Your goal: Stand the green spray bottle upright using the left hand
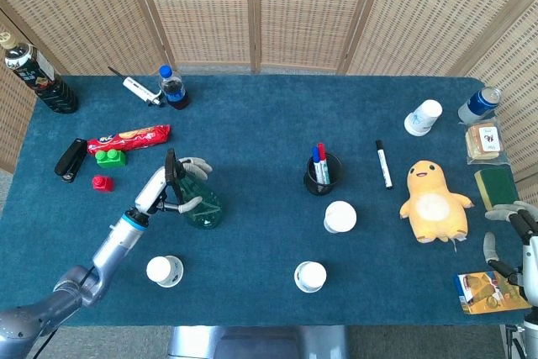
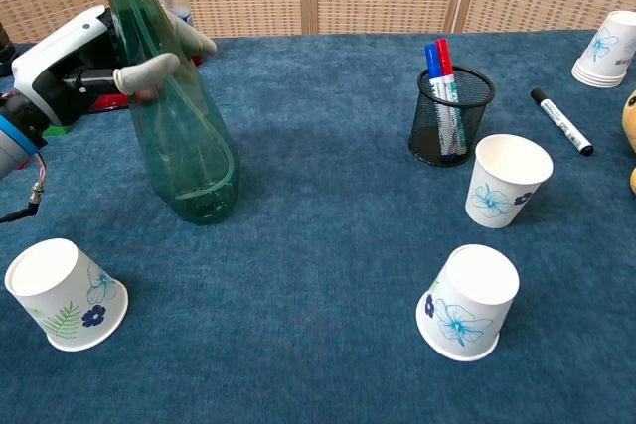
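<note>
Green translucent plastic spray bottle (image 2: 184,136), base on the blue cloth table (image 2: 328,275), tilted leftward (not yet plumb), its neck grasped by the white left hand (image 2: 94,57) to steady it.

A staged test area, like a lab. A blue-carpeted table (image 1: 269,124) holds unrelated props: paper cups (image 2: 507,180), a plush toy (image 1: 433,202), markers. Woven folding screens (image 1: 277,6) fence it off.
</note>
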Motion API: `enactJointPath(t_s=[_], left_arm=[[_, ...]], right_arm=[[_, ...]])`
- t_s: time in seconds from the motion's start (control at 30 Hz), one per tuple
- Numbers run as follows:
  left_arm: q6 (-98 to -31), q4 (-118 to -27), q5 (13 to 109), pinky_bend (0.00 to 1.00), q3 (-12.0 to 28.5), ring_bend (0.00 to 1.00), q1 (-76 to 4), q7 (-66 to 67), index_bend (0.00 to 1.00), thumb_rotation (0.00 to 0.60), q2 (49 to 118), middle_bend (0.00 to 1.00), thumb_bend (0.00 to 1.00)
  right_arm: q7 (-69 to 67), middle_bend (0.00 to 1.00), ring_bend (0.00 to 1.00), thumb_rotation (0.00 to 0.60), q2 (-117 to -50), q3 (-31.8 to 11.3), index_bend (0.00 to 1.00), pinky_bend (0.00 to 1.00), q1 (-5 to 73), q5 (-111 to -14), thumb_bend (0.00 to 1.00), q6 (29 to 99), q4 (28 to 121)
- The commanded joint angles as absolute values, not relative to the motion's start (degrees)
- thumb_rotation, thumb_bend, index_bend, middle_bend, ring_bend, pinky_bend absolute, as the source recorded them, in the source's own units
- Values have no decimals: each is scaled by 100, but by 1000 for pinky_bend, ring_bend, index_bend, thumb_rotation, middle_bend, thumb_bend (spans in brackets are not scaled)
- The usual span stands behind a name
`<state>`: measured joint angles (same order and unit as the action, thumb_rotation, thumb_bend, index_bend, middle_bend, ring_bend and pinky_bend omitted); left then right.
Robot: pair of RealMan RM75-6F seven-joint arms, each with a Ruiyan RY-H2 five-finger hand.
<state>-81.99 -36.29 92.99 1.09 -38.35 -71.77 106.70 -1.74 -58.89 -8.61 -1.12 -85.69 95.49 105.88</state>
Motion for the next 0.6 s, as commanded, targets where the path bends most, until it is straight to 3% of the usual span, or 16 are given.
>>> enactJointPath(t_s=[0.03,0.6], left_arm=[[-8181,-3672,9293,358,119,200,-3838,-7127,330,371,10641,286,337],[-8283,-4018,9408,225,38,78,-3778,-6889,137,224,10329,131,334]], right_arm=[[-187,369,230,600,-5887,-860,397,278,-120,-8573,516,9562,10586],[-252,371,230,600,-5873,-868,397,278,-125,-8609,516,9584,10568]])
